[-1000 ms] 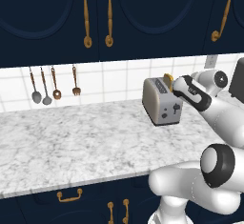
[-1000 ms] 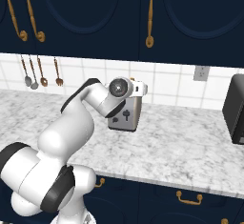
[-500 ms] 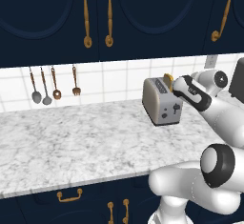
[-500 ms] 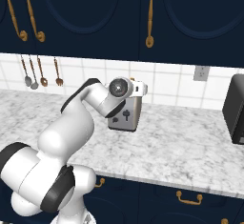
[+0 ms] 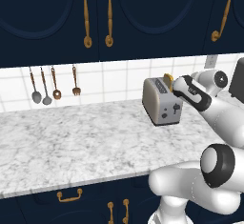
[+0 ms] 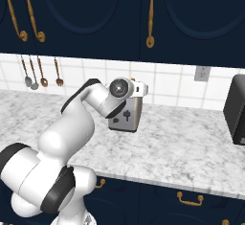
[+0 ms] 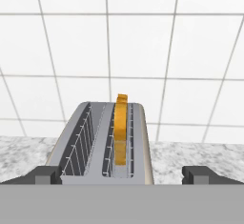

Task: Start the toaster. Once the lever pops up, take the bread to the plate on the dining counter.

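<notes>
bread (image 7: 121,123) standing up in the right slot of the toaster (image 5: 162,101) near the back edge of the counter (image 5: 81,142), thin edge facing the gripper (image 7: 122,173), straight ahead between wide-open, empty fingers (image 7: 47,174), slots running away from hand.

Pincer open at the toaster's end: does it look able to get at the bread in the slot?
Probably yes. The pincer is open, lined up along the toaster, and the bread stands proud of its slot with nothing over it.
</notes>
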{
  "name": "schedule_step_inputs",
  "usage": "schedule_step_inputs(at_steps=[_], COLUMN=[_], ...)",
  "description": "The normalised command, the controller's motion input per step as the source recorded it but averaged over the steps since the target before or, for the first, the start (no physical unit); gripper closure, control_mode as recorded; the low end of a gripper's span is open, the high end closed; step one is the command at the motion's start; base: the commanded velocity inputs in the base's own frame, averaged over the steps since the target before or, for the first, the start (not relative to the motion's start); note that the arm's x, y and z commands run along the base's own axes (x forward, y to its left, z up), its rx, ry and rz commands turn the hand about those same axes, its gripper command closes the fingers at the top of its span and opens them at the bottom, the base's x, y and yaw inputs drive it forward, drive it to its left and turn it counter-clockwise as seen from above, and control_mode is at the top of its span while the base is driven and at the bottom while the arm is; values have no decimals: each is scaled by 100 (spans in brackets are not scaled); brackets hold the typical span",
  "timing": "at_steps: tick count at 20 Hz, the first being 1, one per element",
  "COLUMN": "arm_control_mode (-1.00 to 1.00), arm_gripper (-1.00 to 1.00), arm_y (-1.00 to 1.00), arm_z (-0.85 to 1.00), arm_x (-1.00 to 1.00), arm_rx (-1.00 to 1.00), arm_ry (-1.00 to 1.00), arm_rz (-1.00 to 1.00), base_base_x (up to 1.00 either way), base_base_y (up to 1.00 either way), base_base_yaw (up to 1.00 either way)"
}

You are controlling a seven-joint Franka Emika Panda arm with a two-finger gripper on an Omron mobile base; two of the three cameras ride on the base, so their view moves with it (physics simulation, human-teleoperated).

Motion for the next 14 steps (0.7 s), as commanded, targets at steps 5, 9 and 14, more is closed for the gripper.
schedule_step_inputs(at_steps=[5,9,14], arm_control_mode=[-100,-100,-100], arm_gripper=[-100,-100,-100], arm_y=[0,0,0], arm_z=[0,0,0], arm_x=[0,4,24], arm_rx=[0,0,0], arm_ry=[0,0,0], arm_rz=[0,0,0], base_base_x=[0,0,0], base_base_y=[0,0,0], base_base_yaw=[0,0,0])
